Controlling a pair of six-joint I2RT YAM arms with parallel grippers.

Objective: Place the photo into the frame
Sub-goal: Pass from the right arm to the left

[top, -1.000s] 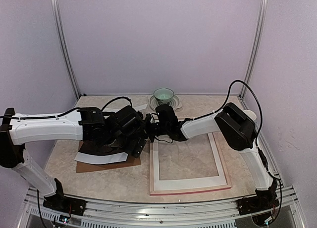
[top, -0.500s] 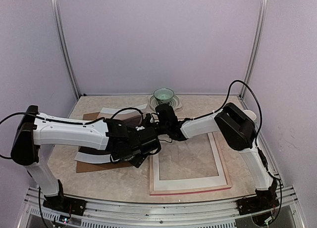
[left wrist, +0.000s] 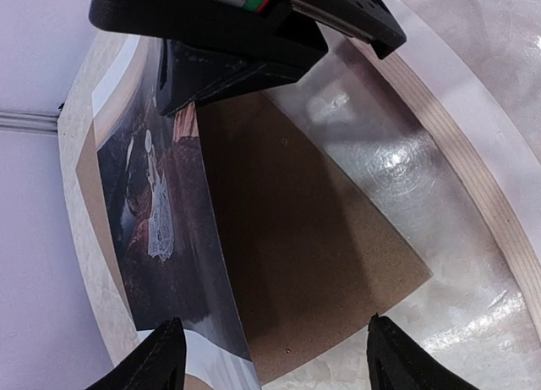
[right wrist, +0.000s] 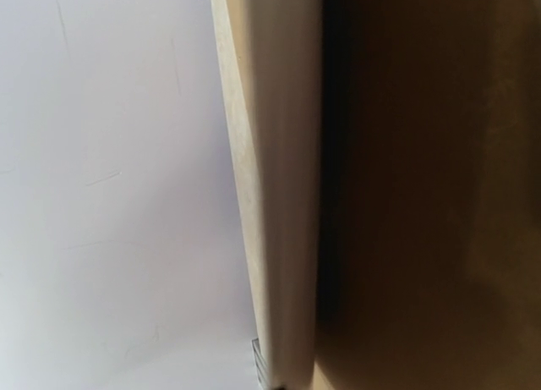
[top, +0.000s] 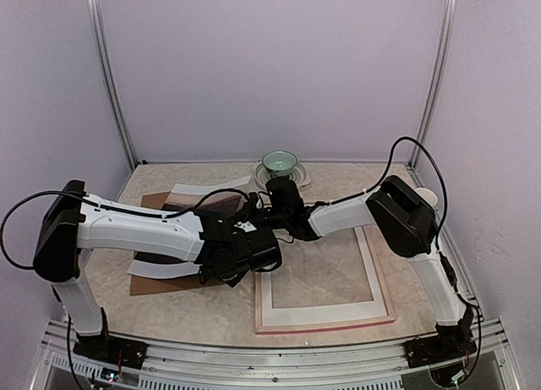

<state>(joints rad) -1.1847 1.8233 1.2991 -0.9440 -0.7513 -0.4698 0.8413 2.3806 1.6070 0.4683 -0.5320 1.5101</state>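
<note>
Photo-in-frame job, pickup stage. The photo point(left wrist: 161, 221) was not yet in the frame point(top: 326, 326).

- The photo lay picture-side up, left of the frame, its right edge lifted off the brown backing board point(left wrist: 313, 238). Its long edge ran across the board and a white margin showed at its near end.
- The frame lay flat on the table point(top: 211, 314), right of centre. The white mat point(top: 321, 308) sat inside its rim and bare table showed through the opening. In the left wrist view, its pale wood edge ran along just beside the board's right corner.
- Your left hand point(left wrist: 275, 360) hovered above the board with its fingers spread and the photo's raised edge between them. One finger was over the photo's near end and the other over the bare board.
- Your right hand point(top: 256, 209) was pressed together at the far end of the photo and board, with its tip at the photo's top edge. I could not tell whether it was pinching the print, the board or nothing. Its own camera showed only a pale edge and brown surface, too close to read.
- A green cup on a saucer point(top: 280, 162) stood at the back, well apart from the work.

My reading was that you were lining the left hand up to take the photo. The next move called for closing it on the photo's free edge and nipping the print alone, not the board under it. You would then carry it right and square it to the mat opening. A thin, glossy sheet will likely slide or buckle, so a shallow, slow pinch seemed wise.
</note>
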